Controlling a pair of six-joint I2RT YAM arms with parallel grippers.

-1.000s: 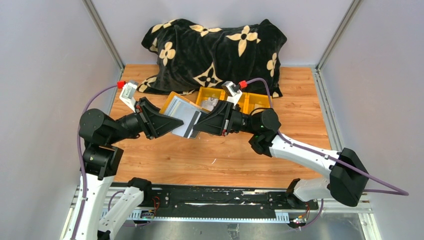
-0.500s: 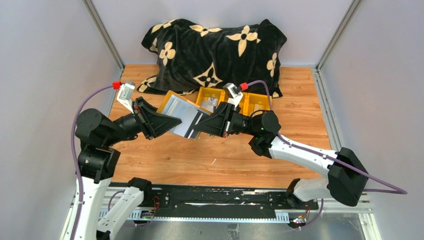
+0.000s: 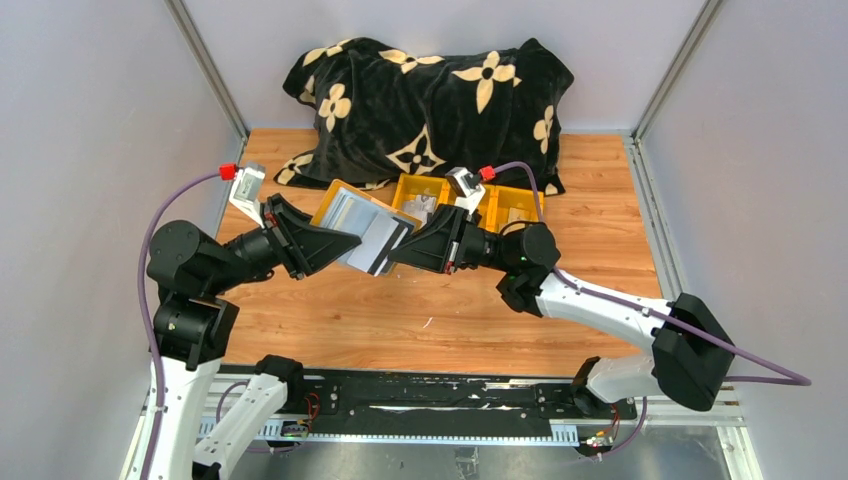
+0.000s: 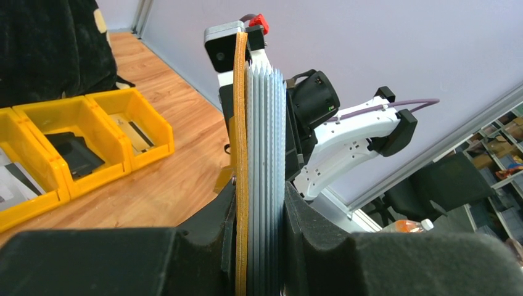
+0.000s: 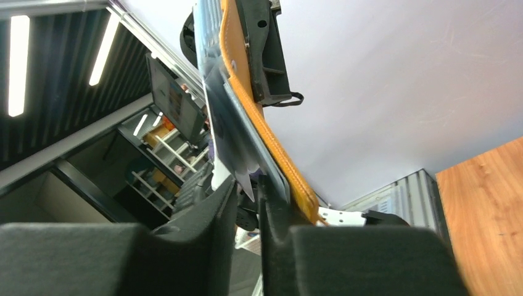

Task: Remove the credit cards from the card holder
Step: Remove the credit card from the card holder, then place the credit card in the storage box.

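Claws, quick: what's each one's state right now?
Left claw: closed on the card holder.
Right claw: closed on a credit card sticking out of the card holder.

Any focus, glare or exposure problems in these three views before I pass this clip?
Top external: evenly lit and sharp. Left wrist: the card holder is crisp, while the left fingers close to the lens are dark and blurred. Right wrist: the ceiling lights blow out, and the right fingers are underexposed and soft.

Black floral blanket point(image 3: 430, 100), yellow bins point(image 4: 98, 177)
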